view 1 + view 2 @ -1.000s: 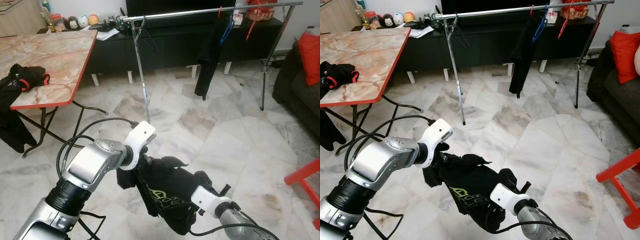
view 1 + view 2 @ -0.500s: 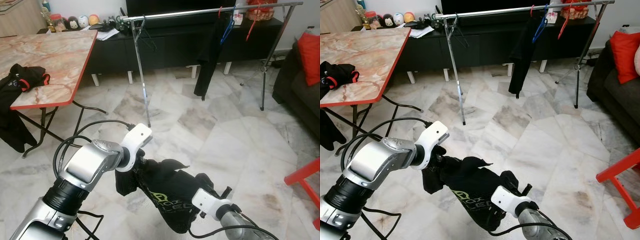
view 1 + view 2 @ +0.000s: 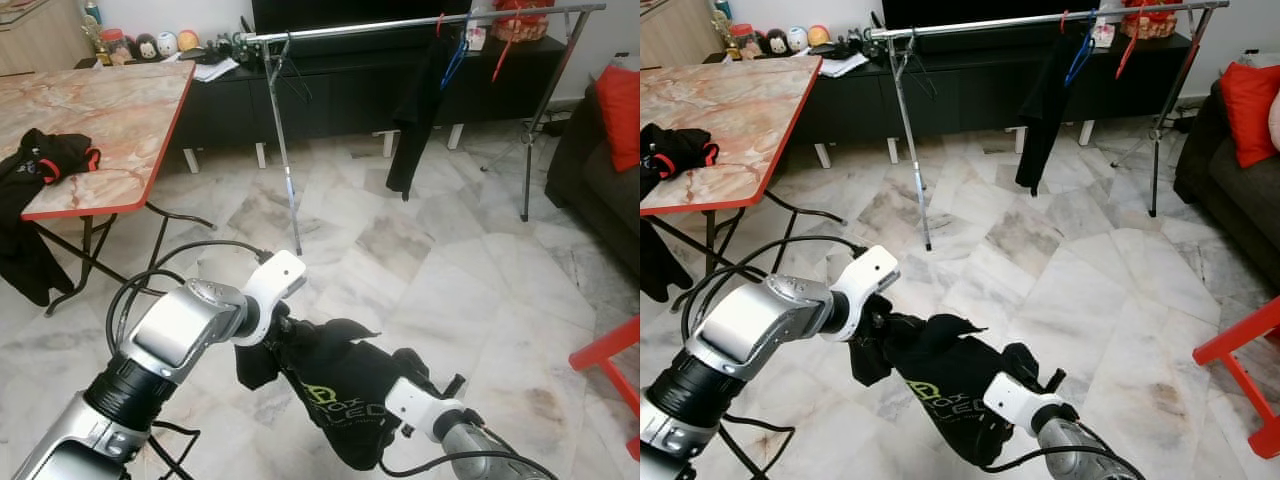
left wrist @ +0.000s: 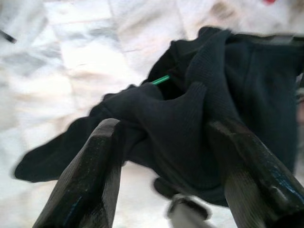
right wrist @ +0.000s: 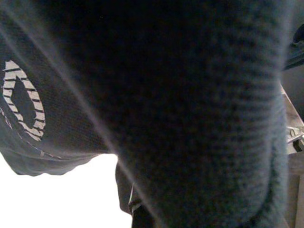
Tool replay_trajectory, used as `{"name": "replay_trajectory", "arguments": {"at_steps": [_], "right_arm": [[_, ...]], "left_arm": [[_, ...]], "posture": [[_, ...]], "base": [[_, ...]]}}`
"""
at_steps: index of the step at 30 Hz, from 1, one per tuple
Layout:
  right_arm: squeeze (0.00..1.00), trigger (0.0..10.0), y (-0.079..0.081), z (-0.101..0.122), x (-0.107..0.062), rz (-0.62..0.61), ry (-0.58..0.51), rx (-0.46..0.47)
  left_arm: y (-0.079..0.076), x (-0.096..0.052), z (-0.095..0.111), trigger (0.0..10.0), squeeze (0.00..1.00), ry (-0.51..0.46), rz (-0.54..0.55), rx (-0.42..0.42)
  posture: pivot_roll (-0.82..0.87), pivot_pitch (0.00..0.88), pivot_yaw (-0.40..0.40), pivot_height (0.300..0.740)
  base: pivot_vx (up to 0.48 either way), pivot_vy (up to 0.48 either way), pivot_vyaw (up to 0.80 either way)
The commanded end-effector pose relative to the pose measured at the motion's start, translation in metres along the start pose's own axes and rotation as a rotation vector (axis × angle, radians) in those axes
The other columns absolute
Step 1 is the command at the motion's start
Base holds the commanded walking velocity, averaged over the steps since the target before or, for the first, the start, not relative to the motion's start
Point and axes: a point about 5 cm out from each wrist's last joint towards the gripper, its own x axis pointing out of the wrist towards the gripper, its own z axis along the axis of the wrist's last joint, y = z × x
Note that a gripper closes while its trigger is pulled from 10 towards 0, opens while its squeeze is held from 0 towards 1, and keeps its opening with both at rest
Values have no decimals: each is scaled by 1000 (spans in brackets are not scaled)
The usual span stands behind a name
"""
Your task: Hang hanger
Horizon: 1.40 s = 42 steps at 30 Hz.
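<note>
A black garment [image 3: 340,390] with a pale logo hangs bunched in the air between my two arms, low over the marble floor. A thin green bit of hanger [image 4: 161,80] pokes out of its folds. My left gripper [image 4: 161,124] is open at the garment's left end, with its fingers wide apart over the cloth. My right arm [image 3: 418,408] comes up from below, and its white gripper shows in front of the cloth. The silver clothes rail [image 3: 400,20] stands far ahead, across the floor.
On the rail hang a black garment [image 3: 412,110], a blue hanger [image 3: 455,55], a red hanger [image 3: 500,55] and a dark empty hanger [image 3: 292,70]. A red-edged table [image 3: 110,110] with a black jacket [image 3: 45,160] stands left. A sofa [image 3: 600,170] and red stool [image 3: 610,365] stand right.
Both arms have sunk a little with the garment. The cloth now hangs slightly lower and more bunched near the left gripper.
</note>
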Motion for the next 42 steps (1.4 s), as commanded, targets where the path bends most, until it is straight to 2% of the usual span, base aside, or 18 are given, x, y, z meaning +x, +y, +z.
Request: {"name": "replay_trajectory", "arguments": {"at_steps": [1,8,13,18,32,33,34,35,36,42], "right_arm": [[0,0,-6,6,4,-24,-21,6],[0,0,-9,6,5,-43,-23,1],[0,0,-11,5,5,-58,-25,1],[0,0,-13,7,5,-61,-33,0],[0,0,-13,9,6,-65,-47,1],[0,0,-13,9,6,-65,-47,1],[0,0,-13,10,6,-65,-47,0],[0,0,-14,10,6,-65,-47,-1],[0,0,-14,10,6,-66,-47,-1],[0,0,-15,10,7,-69,-50,-2]], "left_arm": [[-3,0,-1,10000,0,6,1,38],[-8,5,-4,10000,0,22,-4,54],[-10,8,-5,10000,0,27,-14,36],[-11,11,-7,10000,0,24,-41,-25],[-23,21,-10,10000,0,25,-114,-102],[-23,21,-10,9451,0,23,-120,-112],[-23,21,-11,2039,0,21,-125,-120],[-23,22,-11,431,0,20,-130,-131],[-23,22,-11,0,0,21,-130,-132],[-23,21,-13,0,0,26,-143,-145]], "posture": [[42,6,45,740],[36,7,46,740],[33,6,47,740],[33,6,47,740],[32,9,51,740],[32,9,51,740],[32,9,51,740],[33,8,50,740],[33,8,50,740],[32,9,51,740]], "base": [[0,0,0],[0,0,0],[0,0,0],[0,0,0],[0,0,0],[0,0,0],[0,0,0],[0,0,0],[0,0,0],[0,0,0]]}}
